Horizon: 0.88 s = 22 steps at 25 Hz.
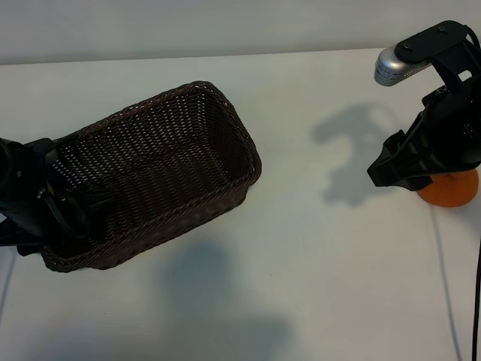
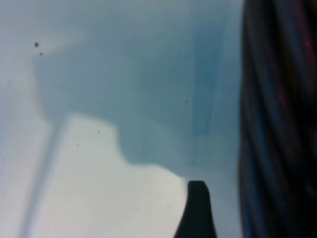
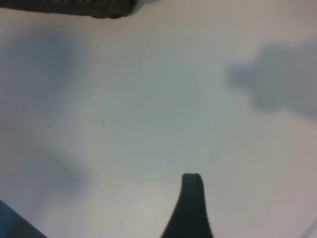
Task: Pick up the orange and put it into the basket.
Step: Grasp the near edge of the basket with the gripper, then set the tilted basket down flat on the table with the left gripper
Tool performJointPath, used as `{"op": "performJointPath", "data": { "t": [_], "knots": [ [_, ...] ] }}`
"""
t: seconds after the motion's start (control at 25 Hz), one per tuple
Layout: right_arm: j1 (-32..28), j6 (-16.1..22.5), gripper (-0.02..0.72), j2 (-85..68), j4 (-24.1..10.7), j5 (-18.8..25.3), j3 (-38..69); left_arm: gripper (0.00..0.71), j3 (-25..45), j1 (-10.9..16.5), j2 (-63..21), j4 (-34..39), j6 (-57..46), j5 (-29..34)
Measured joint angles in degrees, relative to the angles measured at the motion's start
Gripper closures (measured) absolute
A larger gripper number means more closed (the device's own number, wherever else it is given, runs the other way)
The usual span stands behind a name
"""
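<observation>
The orange lies on the white table at the far right, its upper part hidden behind my right arm. My right gripper hangs just left of the orange and slightly above it, open with nothing in it. In the right wrist view a single dark finger shows over bare table; the orange is out of that view. The dark brown woven basket stands left of centre. My left gripper sits at the basket's left end, open. In the left wrist view its finger shows beside the dark basket wall.
White table top stretches between the basket and the orange, crossed by the arms' shadows. A silver camera housing sticks out from the right arm. The basket's rim shows far off in the right wrist view.
</observation>
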Motion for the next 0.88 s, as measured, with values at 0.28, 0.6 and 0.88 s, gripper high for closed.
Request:
{"op": "performJointPath", "data": {
  "t": [0.28,0.6,0.88],
  "knots": [
    [0.0,0.0,0.112,0.0,0.0,0.02,0.0,0.282,0.11,0.35,-0.26,0.22,0.33,-1.67],
    [0.0,0.0,0.112,0.0,0.0,0.02,0.0,0.284,0.15,0.35,-0.26,-0.15,1.56,-2.13],
    [0.0,0.0,0.112,0.0,-0.02,0.02,0.0,0.294,0.96,1.47,-4.66,-4.2,4.48,-2.74]
  ]
}}
